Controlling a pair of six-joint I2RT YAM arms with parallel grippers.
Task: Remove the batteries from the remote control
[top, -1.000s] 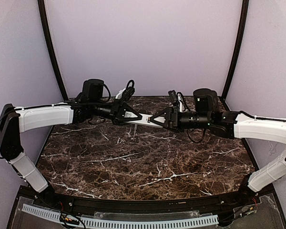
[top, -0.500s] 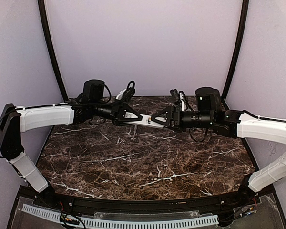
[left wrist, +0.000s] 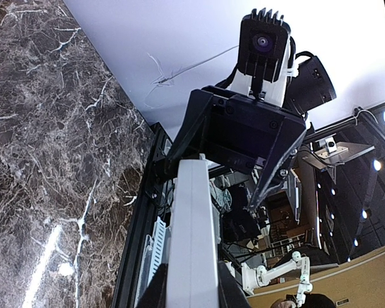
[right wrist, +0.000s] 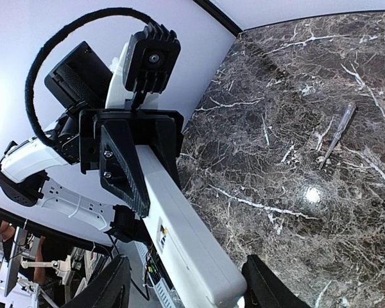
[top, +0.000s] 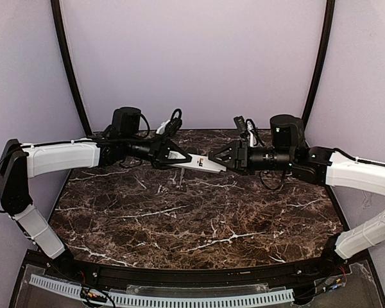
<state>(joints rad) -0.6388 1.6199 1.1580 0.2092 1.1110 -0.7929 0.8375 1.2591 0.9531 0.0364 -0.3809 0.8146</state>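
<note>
The white remote control (top: 202, 163) is held level above the far middle of the table. My left gripper (top: 183, 158) is shut on its left part. In the left wrist view the remote (left wrist: 192, 237) runs up from between my fingers (left wrist: 146, 296). My right gripper (top: 217, 160) is open, and the remote's right end lies between its spread fingers. In the right wrist view the remote (right wrist: 179, 237) shows a small yellow and dark mark on its side, the left gripper (right wrist: 138, 160) clamps it, and my right fingers (right wrist: 115, 285) stand apart from it. The batteries are hidden.
A thin pen-like tool (right wrist: 337, 136) lies on the dark marbled table (top: 192, 218) below the arms. Pale walls and two black curved posts close off the back. The right gripper (left wrist: 244, 138) faces the left wrist camera at close range.
My right gripper has closed a little and drawn back a little to the right. The left gripper and the remote have stayed in place.
</note>
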